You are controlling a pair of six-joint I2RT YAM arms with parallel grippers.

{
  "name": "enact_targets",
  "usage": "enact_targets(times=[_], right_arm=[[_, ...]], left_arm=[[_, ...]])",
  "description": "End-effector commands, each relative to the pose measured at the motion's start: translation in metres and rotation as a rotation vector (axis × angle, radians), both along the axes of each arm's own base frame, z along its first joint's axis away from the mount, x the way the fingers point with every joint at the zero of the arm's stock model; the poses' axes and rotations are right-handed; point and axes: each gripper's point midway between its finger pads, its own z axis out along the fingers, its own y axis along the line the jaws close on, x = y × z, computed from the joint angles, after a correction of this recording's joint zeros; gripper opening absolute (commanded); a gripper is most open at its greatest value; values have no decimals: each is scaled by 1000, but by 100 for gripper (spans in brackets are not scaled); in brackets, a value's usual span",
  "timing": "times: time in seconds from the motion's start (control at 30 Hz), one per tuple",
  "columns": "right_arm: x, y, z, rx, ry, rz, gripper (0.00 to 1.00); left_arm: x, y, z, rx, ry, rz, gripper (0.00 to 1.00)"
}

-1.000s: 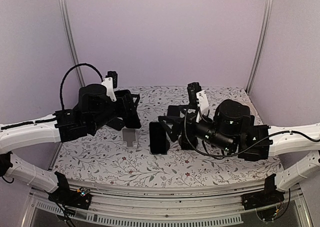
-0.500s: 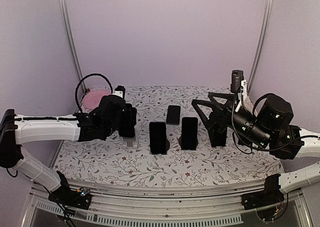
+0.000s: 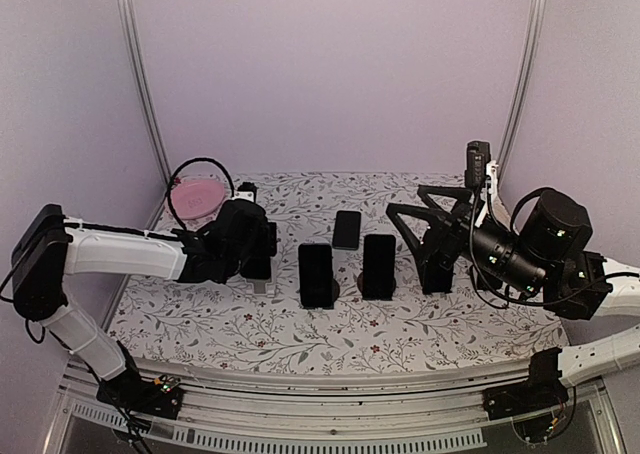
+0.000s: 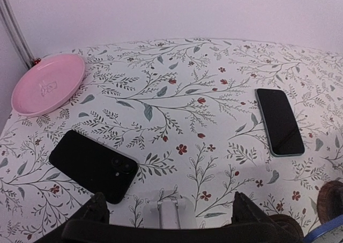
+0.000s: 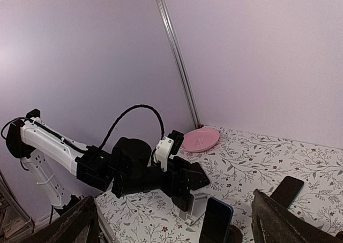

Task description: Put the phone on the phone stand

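An empty white phone stand (image 4: 169, 213) sits low between the fingers of my left gripper (image 4: 170, 211), which holds a phone. A black phone (image 4: 94, 164) lies camera-side up just beyond its left finger (image 4: 99, 208). Another phone (image 4: 280, 121) lies screen up further right, also visible from above (image 3: 347, 229). From above, the left gripper (image 3: 258, 259) hovers over the white stand (image 3: 262, 282) and hides the black phone. My right gripper (image 3: 425, 236) is wide open and empty at the right. Its wrist view shows the white stand (image 5: 195, 205) under the left arm.
Two dark phones stand upright on round dark stands (image 3: 316, 274) (image 3: 378, 266) mid-table. A pink plate (image 3: 197, 194) rests at the back left corner, also seen in the left wrist view (image 4: 48, 84). Purple walls and metal posts enclose the floral tabletop (image 3: 300, 334).
The right arm has drawn back to the right, uncovering the second upright phone and the flat one. The left arm has stretched out low toward the white stand. The right gripper stayed open; the left stayed closed on a phone.
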Motion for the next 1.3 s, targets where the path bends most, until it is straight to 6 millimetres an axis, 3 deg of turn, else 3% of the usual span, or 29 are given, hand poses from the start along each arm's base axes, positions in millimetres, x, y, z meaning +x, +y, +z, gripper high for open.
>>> enact_targets(times=[0.0,0.67,1.27], right_arm=[[-1,0,-2,-12,-15,10,99],[-3,6,-6,-16,-7,35,99],[-3,8,-10,-13,5,45,99]], left_arm=[[9,3,10,-67,-55,50,0],[2,5,-36,-94,7,87,0],[-6,-7,-51,-88,28,68,4]])
